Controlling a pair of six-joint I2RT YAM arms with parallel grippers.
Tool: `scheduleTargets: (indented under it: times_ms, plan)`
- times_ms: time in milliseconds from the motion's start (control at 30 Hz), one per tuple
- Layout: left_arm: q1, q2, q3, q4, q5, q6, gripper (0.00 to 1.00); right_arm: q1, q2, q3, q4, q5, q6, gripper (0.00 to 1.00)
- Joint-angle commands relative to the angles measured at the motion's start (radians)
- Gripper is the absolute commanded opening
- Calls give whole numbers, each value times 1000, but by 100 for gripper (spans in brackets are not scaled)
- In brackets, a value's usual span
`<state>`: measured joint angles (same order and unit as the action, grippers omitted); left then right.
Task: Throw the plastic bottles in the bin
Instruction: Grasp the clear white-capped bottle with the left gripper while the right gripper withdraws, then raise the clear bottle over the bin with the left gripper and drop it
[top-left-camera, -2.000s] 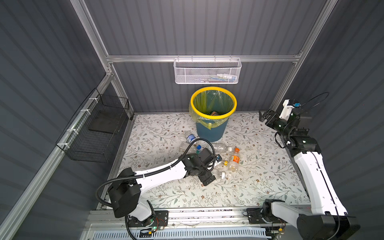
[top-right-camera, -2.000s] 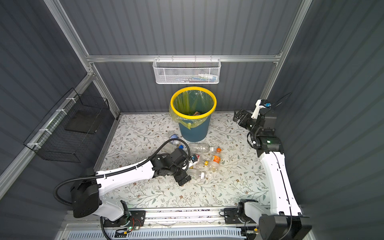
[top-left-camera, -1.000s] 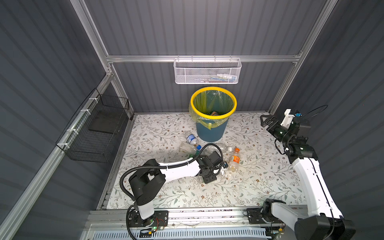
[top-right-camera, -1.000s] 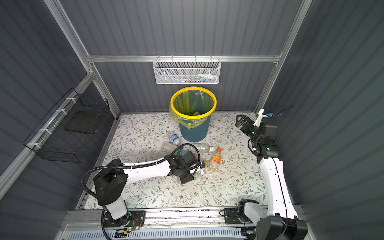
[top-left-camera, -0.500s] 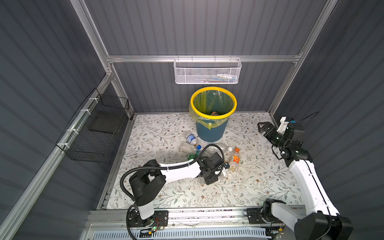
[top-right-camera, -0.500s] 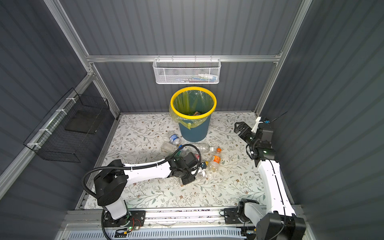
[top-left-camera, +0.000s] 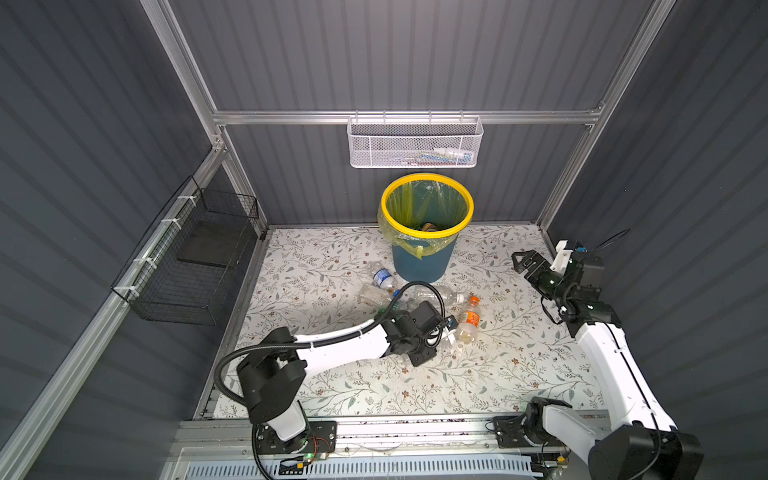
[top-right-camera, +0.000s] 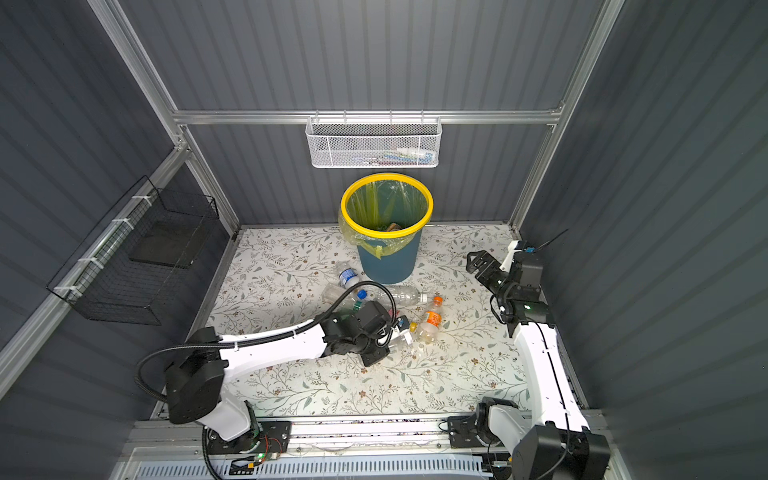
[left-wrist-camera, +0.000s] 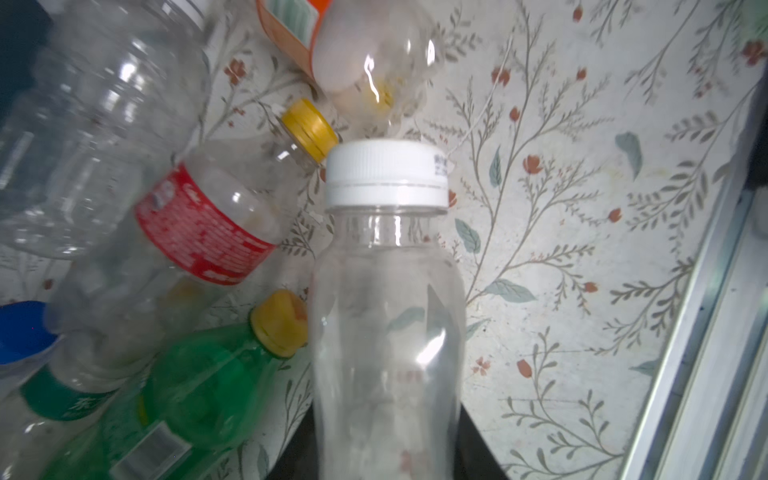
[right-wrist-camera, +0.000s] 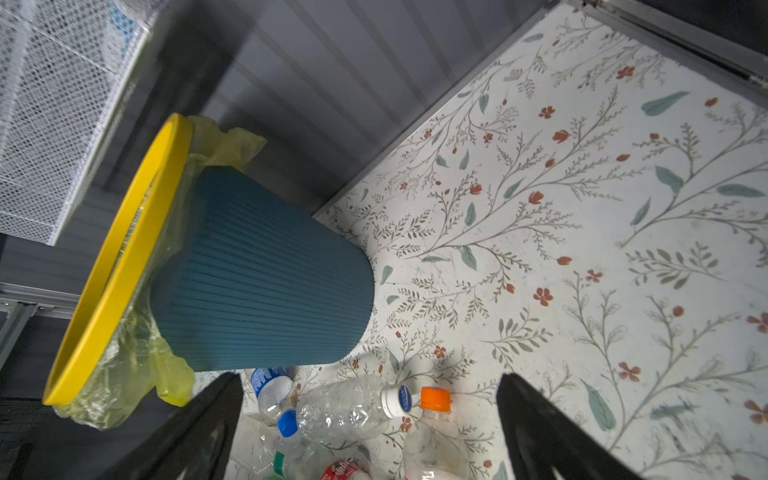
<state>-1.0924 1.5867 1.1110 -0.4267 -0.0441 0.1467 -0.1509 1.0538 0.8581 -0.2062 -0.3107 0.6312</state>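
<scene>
While the left gripper (top-left-camera: 444, 330) clamps a clear white-capped plastic bottle (left-wrist-camera: 386, 311) by its body, right gripper (top-left-camera: 524, 262) spread wide, empty, well apart.

The clear bottle (left-wrist-camera: 386, 332) is thin, shiny plastic that you can see right through, and its white cap (left-wrist-camera: 386, 174) is plastic with tiny ridges. The green bottle (left-wrist-camera: 199, 395) shines too. The bin (right-wrist-camera: 257, 274) is dull blue plastic with fine ribs, its yellow rim (right-wrist-camera: 118, 257) smooth and glossy, its liner bag (right-wrist-camera: 124, 374) thin and crinkly. The white basket (top-left-camera: 415, 145) is metal mesh, the black basket (top-left-camera: 187, 266) thin wire. The flowery floor sheet (top-left-camera: 332, 257) looks flat and matt.
</scene>
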Motion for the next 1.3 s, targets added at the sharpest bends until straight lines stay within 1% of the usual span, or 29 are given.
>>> scheduleTargets:
  times_ms: [0, 100, 133, 233, 333, 367, 467, 567, 700, 767, 833, 900, 967, 1067, 1167, 1233, 1267]
  plan:
    - [-4, -111, -30, 98, -57, -69, 34, -4, 12, -35, -5, -16, -20, 96]
    - [-4, -210, -80, 182, -120, -112, 34, -4, 30, -44, -16, -15, -25, 96]
    - [-4, -251, -102, 210, -145, -124, 34, -3, 34, -45, -17, -48, -26, 95]
    - [-4, -367, -161, 282, -234, -134, 34, -1, 48, -41, -19, -56, -32, 96]
    - [-1, -499, -214, 358, -325, -111, 35, 4, 58, -27, -19, -67, -29, 95]
    - [-1, -539, -223, 376, -363, -99, 35, 9, 89, -23, -18, -75, -27, 95]
    - [-1, -678, -269, 455, -437, -59, 35, 33, 108, -11, -19, -71, -28, 95]
    - [0, -806, -333, 578, -478, -10, 35, 58, 124, -1, -16, -58, -25, 95]
    - [-1, -940, -390, 711, -497, 54, 35, 94, 138, 10, -13, -38, -22, 95]
    - [0, -987, -394, 737, -491, 88, 35, 109, 142, 15, -22, -36, -26, 95]
    - [0, -1016, -376, 742, -479, 129, 36, 120, 145, 22, -34, 7, -32, 95]
    - [-1, -1020, -352, 762, -476, 170, 36, 126, 141, 23, -39, 16, -34, 95]
    - [0, -997, -330, 824, -471, 223, 36, 128, 138, 19, -37, 18, -30, 95]
    - [0, -874, -226, 898, -487, 307, 38, 134, 132, 10, -29, 19, -20, 95]
    - [0, -674, -18, 893, -475, 355, 39, 141, 120, 0, -22, 21, -11, 95]
    - [16, -530, 153, 833, -483, 349, 39, 148, 113, -10, -14, 22, -6, 95]
    - [50, -455, 249, 787, -455, 316, 39, 150, 109, -17, -6, 22, 0, 95]
